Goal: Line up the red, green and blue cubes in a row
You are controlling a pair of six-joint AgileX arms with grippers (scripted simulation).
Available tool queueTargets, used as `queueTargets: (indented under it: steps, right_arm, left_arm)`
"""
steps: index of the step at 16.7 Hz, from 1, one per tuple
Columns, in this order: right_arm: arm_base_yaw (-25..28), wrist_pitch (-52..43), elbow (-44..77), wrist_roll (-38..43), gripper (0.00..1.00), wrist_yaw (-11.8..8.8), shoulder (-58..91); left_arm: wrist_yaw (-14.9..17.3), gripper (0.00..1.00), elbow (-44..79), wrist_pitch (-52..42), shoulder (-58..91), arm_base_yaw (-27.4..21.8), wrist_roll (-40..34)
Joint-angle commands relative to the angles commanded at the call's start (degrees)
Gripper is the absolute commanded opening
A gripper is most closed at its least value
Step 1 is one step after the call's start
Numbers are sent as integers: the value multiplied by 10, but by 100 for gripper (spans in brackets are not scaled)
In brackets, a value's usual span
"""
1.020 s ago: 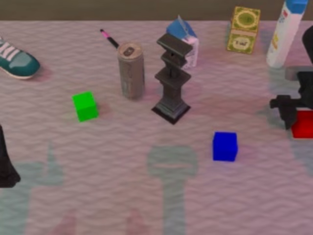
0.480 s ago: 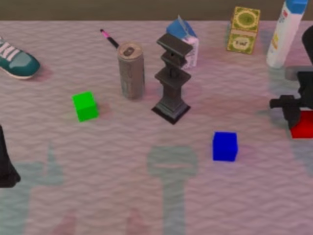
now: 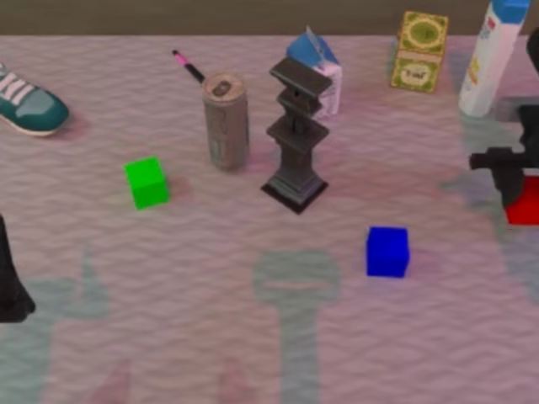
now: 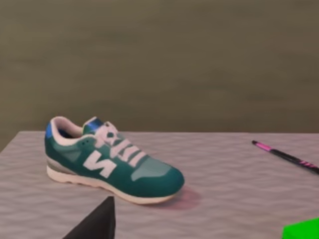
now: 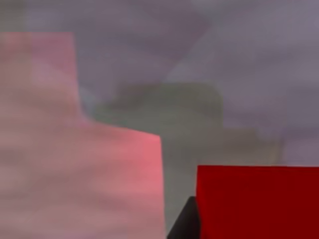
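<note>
Green and blue cubes on tabletop, red cube lifted off it, unaligned.
Red cube [image 3: 524, 208] at right edge, gripped between right gripper [image 3: 510, 179] fingers; blue cube [image 3: 387, 252] right of centre; green cube [image 3: 146, 183] left of can [image 3: 226, 122]; left gripper [image 3: 10, 286] parked at left edge, finger state indeterminable.

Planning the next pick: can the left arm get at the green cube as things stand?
Probably yes. The green cube stands alone on the table's left side, with bare cloth between it and the parked left gripper; the drink can stands behind it, apart.
</note>
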Motion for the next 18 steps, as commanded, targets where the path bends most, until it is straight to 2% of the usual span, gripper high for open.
queueTargets:
  steps: [4, 9, 11, 14, 18]
  right_arm:
    - [2, -71, 42, -1, 0, 0, -29]
    - [1, -75, 45, 1, 0, 0, -29]
    - [20, -84, 62, 21, 0, 1, -19]
    - [94, -110, 114, 94, 0, 3, 12]
    - [259, -158, 205, 255, 0, 6, 65]
  left_arm:
    - [0, 100, 0, 0, 0, 0, 0]
    - [0, 100, 0, 0, 0, 0, 0]
    - [0, 100, 0, 0, 0, 0, 0]
    - [0, 100, 0, 0, 0, 0, 0]
    - [0, 100, 0, 0, 0, 0, 0]
